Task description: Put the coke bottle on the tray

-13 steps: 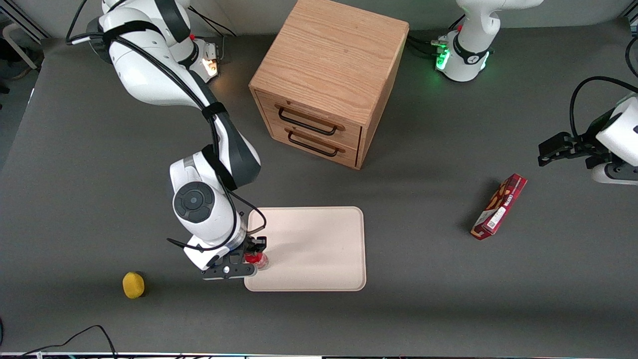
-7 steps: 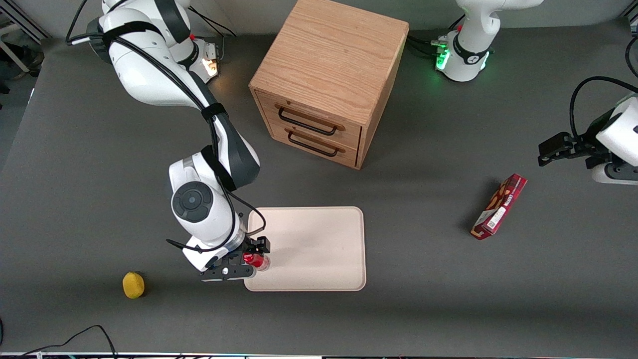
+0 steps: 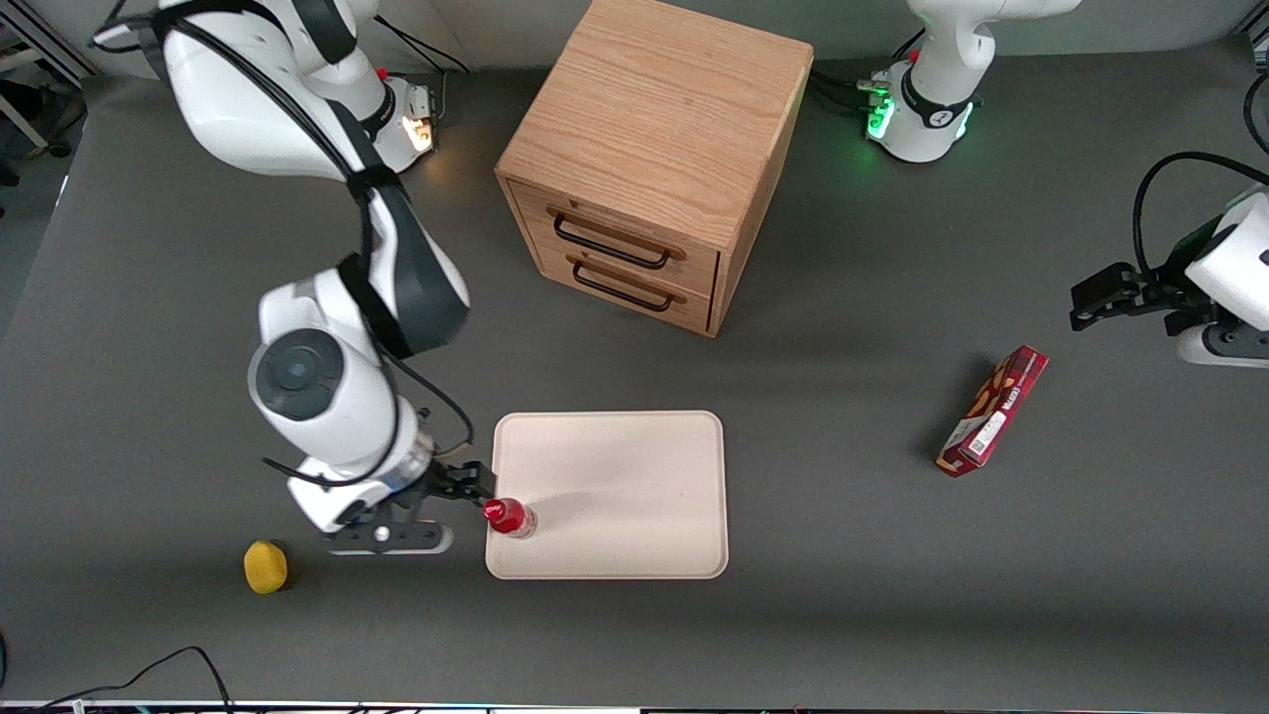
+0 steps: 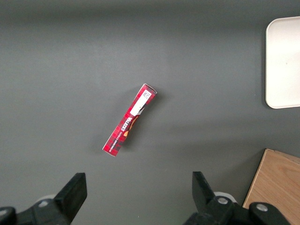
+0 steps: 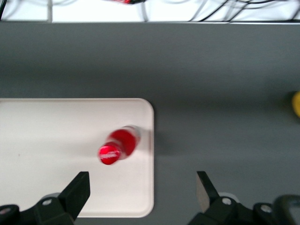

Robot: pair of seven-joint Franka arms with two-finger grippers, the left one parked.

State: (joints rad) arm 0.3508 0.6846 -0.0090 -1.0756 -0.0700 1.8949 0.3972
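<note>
My gripper (image 3: 458, 504) hangs with its fingers spread and nothing between them, just off the tray (image 3: 634, 466) at the edge toward the working arm's end of the table. From the front I see the coke bottle (image 3: 510, 518) standing upright on the tray, just inside that same edge and close to the corner nearest the front camera, apart from the gripper. The right wrist view gives me what the front cannot: I look straight down on the red cap of the coke bottle (image 5: 117, 145) and see how narrow the strip of tray (image 5: 56, 122) is between the bottle and the rim, with both fingertips (image 5: 79, 190) wide apart. The left wrist view shows a snack box (image 4: 130, 119) lying flat on the table (image 4: 70, 70), well apart from the tray toward the parked arm's end. Most of the tray is bare surface from the bottle toward the parked arm's end. A wooden cabinet (image 3: 654, 159) stands farther from the front camera than the tray, and a yellow object (image 3: 265, 566) sits on the table near the gripper, toward the working arm's end.
</note>
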